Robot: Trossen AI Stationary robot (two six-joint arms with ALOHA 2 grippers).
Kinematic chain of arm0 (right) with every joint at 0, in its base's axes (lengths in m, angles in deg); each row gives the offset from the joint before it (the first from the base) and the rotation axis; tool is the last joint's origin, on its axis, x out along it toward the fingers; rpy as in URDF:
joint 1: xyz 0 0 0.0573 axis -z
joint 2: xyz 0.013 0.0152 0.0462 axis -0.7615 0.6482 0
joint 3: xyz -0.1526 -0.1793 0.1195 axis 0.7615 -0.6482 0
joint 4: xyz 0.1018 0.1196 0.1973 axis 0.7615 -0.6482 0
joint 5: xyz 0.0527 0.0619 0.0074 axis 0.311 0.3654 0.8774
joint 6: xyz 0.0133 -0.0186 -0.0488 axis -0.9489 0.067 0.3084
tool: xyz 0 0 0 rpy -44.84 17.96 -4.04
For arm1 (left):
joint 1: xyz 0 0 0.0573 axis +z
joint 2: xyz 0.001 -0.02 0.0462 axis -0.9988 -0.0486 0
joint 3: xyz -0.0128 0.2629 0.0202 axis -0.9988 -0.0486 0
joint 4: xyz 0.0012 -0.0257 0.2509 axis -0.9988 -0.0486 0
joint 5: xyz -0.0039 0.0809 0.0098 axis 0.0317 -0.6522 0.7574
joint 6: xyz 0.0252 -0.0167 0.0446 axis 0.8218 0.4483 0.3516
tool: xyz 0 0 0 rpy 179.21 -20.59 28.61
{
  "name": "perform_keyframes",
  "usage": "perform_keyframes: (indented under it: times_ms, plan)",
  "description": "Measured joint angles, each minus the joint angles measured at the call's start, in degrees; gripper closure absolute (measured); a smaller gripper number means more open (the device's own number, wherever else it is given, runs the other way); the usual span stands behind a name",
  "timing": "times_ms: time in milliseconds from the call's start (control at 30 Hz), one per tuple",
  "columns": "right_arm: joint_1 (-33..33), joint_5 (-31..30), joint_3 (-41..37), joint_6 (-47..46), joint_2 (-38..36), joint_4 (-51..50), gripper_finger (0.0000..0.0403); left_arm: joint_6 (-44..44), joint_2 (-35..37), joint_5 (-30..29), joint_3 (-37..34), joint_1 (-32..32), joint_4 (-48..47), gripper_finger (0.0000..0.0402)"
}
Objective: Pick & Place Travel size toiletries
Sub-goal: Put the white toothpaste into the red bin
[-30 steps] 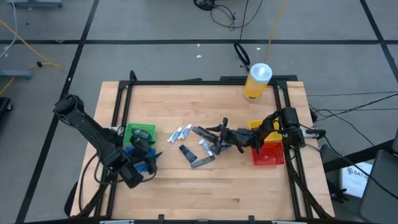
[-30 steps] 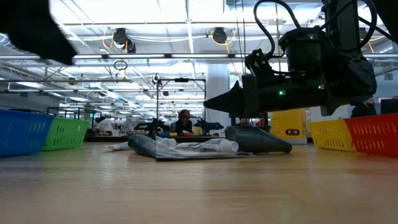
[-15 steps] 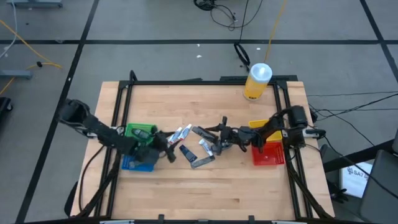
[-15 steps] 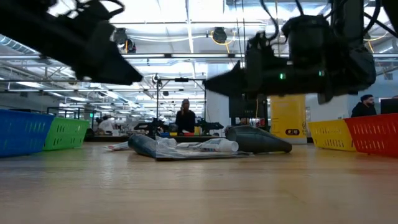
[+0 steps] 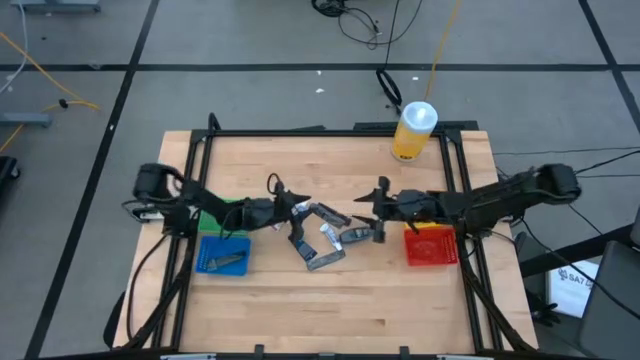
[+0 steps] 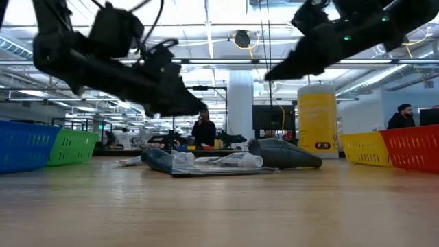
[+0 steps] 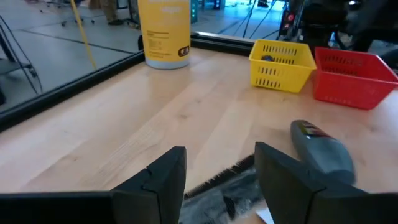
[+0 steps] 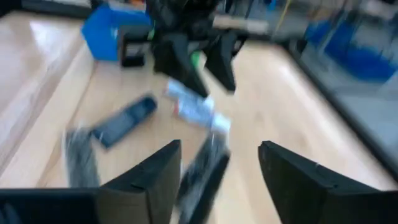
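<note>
The travel size toiletries (image 5: pixel 325 240) lie in a loose pile at the table's middle: grey sticks, dark flat packets and white-and-blue tubes. They also show in the low view (image 6: pixel 212 162). My left gripper (image 5: pixel 288 205) is open above the pile's left side, and dark items (image 7: pixel 227 193) show between its fingers. My right gripper (image 5: pixel 373 208) is open above the pile's right side and higher up in the low view (image 6: pixel 274 72). The right wrist view shows a white-and-blue tube (image 8: pixel 196 109) and a dark packet (image 8: pixel 124 121).
A blue bin (image 5: pixel 222 255) holding a grey item stands at the near left, with a green bin (image 5: pixel 212 210) behind it under my left arm. A red bin (image 5: pixel 432 246) and a yellow bin (image 7: pixel 282 61) stand at the right. A big yellow bottle (image 5: pixel 414 131) stands far right.
My left gripper has swung from above the blue bin toward the table's right, to the pile's left side. My right gripper has risen above the pile and drawn back a little toward the table's right edge. The toiletries in the pile have stayed where they were.
</note>
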Motion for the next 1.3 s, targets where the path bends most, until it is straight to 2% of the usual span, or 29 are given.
perform_keyframes:
  times_ms: [133, 233, 333, 467, 633, 800, 900, 967, 1033, 1100, 1300]
  plan:
    - [0.1, 3.4, 0.0, -6.8, -3.8, -13.3, 0.0153, 0.1, -6.0, 3.5, 0.0, 3.0, 7.1, 0.0215]
    - [0.1, 5.9, -0.1, -11.1, -3.1, -17.8, 0.0127, 0.0, -8.7, 4.2, 0.4, 4.5, 9.8, 0.0215]
    - [0.1, 5.8, -0.1, -13.7, 0.9, -13.3, 0.011, 0.1, -10.5, 4.4, 2.3, 5.8, 9.9, 0.0215]
    - [1.0, 6.0, 0.9, -19.6, 9.3, -1.9, 0.0104, 1.6, -13.0, 4.4, 6.4, 7.1, 9.4, 0.0215]
    - [1.5, 6.0, 6.7, -20.0, 17.1, -1.4, 0.0106, 1.8, -15.6, 4.4, 9.9, 7.9, 8.8, 0.0215]
    - [1.2, 12.0, 12.1, -20.7, 21.8, -2.1, 0.0107, 1.7, -16.2, 4.1, 10.5, 9.4, 8.8, 0.0215]
    - [0.2, 17.4, 14.9, -22.9, 24.8, -1.4, 0.011, 0.2, -16.2, 1.0, 10.5, 10.5, 8.8, 0.0215]
    - [-0.9, 18.9, 16.6, -23.1, 27.5, -0.4, 0.0113, -1.4, -16.2, -1.8, 10.5, 11.1, 8.8, 0.0215]
    - [-1.6, 18.7, 18.2, -23.1, 30.2, -1.3, 0.0115, -2.8, -16.2, -3.1, 10.5, 11.6, 8.5, 0.0215]
    - [-2.2, 16.0, 20.2, -23.8, 32.6, -2.9, 0.0116, -3.8, -16.2, -3.3, 10.5, 11.8, 8.0, 0.0215]
    - [-3.0, 8.1, 26.7, -24.7, 34.7, -17.8, 0.0117, -5.3, -16.1, -2.9, 10.5, 11.3, 5.7, 0.0215]
